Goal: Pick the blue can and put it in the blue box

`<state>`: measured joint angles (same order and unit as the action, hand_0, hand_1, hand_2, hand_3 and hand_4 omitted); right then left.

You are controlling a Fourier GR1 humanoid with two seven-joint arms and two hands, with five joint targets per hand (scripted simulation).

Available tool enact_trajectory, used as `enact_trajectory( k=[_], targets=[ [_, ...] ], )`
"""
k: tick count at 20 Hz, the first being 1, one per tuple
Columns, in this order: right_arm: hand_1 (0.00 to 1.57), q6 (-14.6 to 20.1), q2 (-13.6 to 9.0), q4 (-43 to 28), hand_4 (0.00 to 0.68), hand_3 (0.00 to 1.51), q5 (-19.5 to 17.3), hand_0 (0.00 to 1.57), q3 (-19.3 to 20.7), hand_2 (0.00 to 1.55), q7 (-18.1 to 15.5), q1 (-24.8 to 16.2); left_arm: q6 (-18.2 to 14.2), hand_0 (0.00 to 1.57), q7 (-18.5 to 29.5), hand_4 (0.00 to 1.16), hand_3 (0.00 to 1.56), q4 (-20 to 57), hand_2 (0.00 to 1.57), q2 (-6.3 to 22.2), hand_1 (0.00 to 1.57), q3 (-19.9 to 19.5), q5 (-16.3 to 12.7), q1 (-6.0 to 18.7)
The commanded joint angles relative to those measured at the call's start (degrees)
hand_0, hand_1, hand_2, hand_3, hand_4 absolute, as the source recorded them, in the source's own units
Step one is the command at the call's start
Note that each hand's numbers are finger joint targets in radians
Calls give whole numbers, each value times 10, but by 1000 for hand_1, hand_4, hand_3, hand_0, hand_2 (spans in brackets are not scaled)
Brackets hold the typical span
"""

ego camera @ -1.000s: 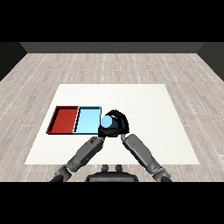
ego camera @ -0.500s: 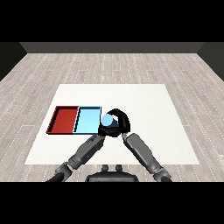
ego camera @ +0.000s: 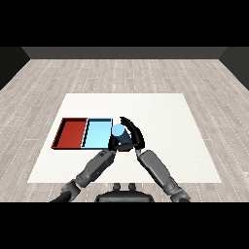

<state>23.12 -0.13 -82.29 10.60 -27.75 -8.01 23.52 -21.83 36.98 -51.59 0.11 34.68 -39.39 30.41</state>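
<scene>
Grey plank flooring is seen around a white table, with dark walls at the far edge; on the table a red tray and a light blue tray are laid side by side, touching, the red one at 9 o'clock of the blue; the blue can is held above the table at the blue tray's 3 o'clock edge, tilted, its pale top turned toward 11 o'clock; it is being let go by the right hand, whose fingers are straightening away from it at 12 to 3 o'clock; the left hand is seen at the can's 7 o'clock, just beside it, but how far its fingers are opened cannot be told.
</scene>
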Motion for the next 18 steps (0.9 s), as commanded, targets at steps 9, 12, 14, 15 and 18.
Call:
enact_trajectory(
  k=[9, 12, 14, 15, 18],
  targets=[
    [0, -65, -48, -121, 0, 0, 39, 0, 80, 0, -41, -110, -23, 1571, -15, 1153, 1534, -28, 1571, 38, 1571, -29, 32, -12],
    [0, -61, -27, -145, 0, 0, 84, 0, 128, 0, -49, -110, -30, 1571, -10, 1150, 1530, 9, 1571, 33, 1571, -47, 38, 8],
    [0, -49, -30, -174, 0, 0, 84, 0, 133, 0, -63, -160, -22, 1571, -7, 1151, 1535, 13, 1571, 57, 1571, -53, 49, 8],
    [0, -76, -47, -168, 0, 0, 114, 0, 172, 0, -70, -160, -48, 1571, -43, 1151, 1534, 3, 1571, 55, 1571, -51, 56, 34],
    [0, -85, -51, -197, 0, 0, 127, 0, 178, 0, -64, -189, -33, 1571, -48, 1144, 1519, 36, 1571, 107, 1571, -85, 63, 42]
  ],
)
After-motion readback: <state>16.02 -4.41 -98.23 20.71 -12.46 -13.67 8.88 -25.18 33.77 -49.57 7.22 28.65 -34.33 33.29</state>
